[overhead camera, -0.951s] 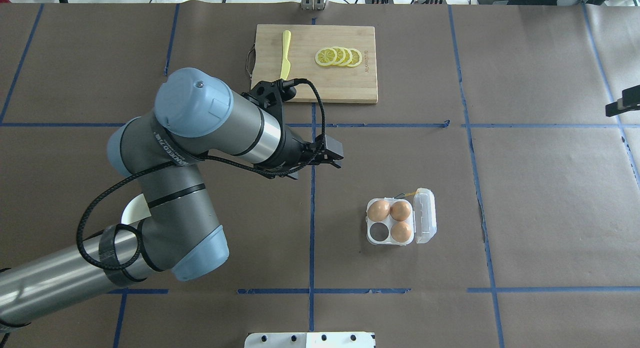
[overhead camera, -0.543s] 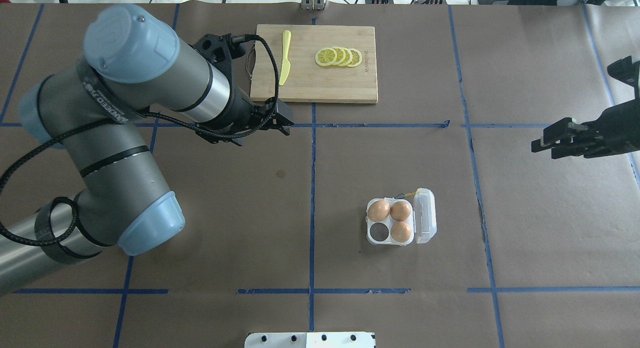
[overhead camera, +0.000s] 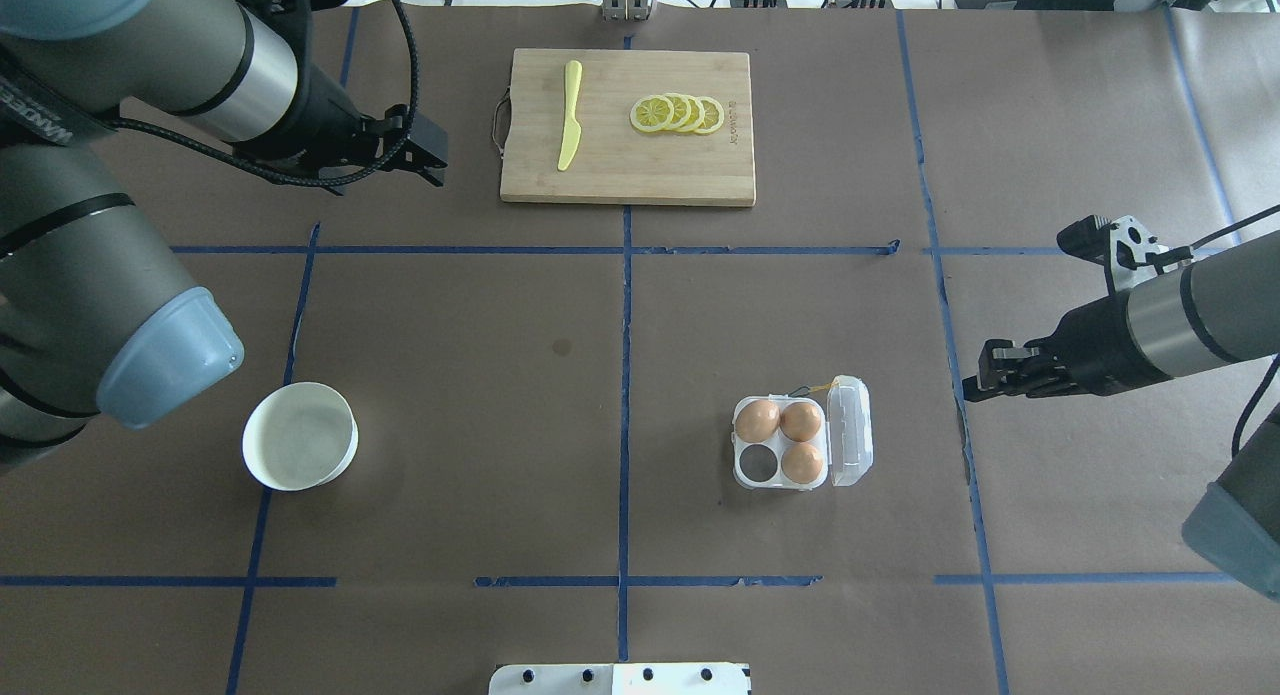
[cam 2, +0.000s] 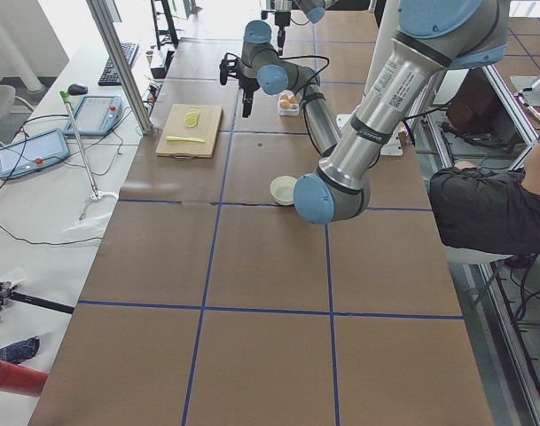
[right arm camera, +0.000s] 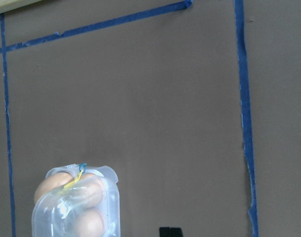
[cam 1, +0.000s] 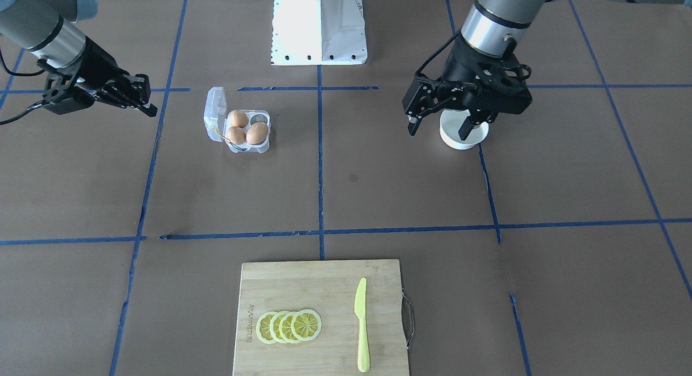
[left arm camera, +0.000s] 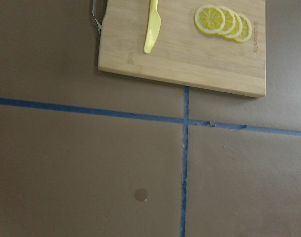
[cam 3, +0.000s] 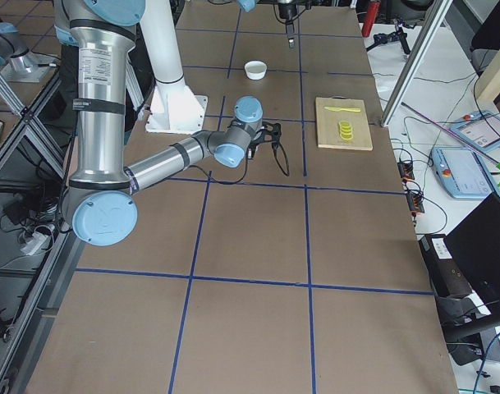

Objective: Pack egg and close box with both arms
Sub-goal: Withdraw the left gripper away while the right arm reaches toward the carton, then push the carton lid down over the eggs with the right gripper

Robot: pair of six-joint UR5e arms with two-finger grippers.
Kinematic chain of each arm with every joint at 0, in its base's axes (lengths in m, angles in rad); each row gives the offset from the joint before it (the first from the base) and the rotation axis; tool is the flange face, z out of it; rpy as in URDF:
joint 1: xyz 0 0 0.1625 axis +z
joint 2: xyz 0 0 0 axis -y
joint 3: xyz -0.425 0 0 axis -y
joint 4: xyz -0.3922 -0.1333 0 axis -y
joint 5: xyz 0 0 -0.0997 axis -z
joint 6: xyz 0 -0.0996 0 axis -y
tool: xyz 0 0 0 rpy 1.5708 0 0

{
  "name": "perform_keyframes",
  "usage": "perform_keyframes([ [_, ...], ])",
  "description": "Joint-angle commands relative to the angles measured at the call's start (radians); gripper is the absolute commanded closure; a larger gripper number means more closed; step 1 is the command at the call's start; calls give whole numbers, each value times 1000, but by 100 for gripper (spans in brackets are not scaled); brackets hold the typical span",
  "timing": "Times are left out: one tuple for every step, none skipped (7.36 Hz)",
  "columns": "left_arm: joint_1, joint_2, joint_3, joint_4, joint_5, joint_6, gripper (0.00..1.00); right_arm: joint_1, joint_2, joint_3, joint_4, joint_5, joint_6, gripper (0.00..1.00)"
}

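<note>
The clear egg box (overhead camera: 742, 480) lies right of the table's middle with its hinged lid (overhead camera: 850, 430) open to the right. Three orange-brown eggs (overhead camera: 757, 419) (overhead camera: 800, 421) (overhead camera: 803, 462) fill three cells; the near-left cell (overhead camera: 760, 462) is empty. I see no egg outside the box. The box also shows in the front view (cam 1: 241, 146) and low in the right wrist view (right arm camera: 76, 202). My right gripper (overhead camera: 983, 376) hovers to the right of the box, shut and empty. My left gripper (cam 1: 438, 126) is open and empty, high over the table's left side.
A round white bowl (overhead camera: 300, 435) stands at the near left and looks empty. A wooden cutting board (overhead camera: 627, 165) at the far middle carries a yellow knife (overhead camera: 570, 115) and lemon slices (overhead camera: 677, 113). The white base block (overhead camera: 620, 679) is at the near edge.
My left arm has swung away from the table's middle to the far left, uncovering the white bowl. My right arm has come in from the right edge toward the box.
</note>
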Motion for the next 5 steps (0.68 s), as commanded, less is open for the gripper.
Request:
perform_keyframes([
  [-40, 10, -6, 2, 0, 52, 0, -107, 76, -24, -7, -89, 23, 100],
  [-40, 10, -6, 2, 0, 62, 0, -126, 127, -53, -10, -94, 29, 100],
  [-45, 12, -8, 2, 0, 65, 0, -135, 168, -82, -10, -94, 46, 100],
  [-51, 13, -6, 2, 0, 71, 0, -157, 194, -87, -12, -94, 46, 100],
  [-68, 25, -8, 2, 0, 104, 0, -178, 272, -123, -15, -97, 63, 100],
])
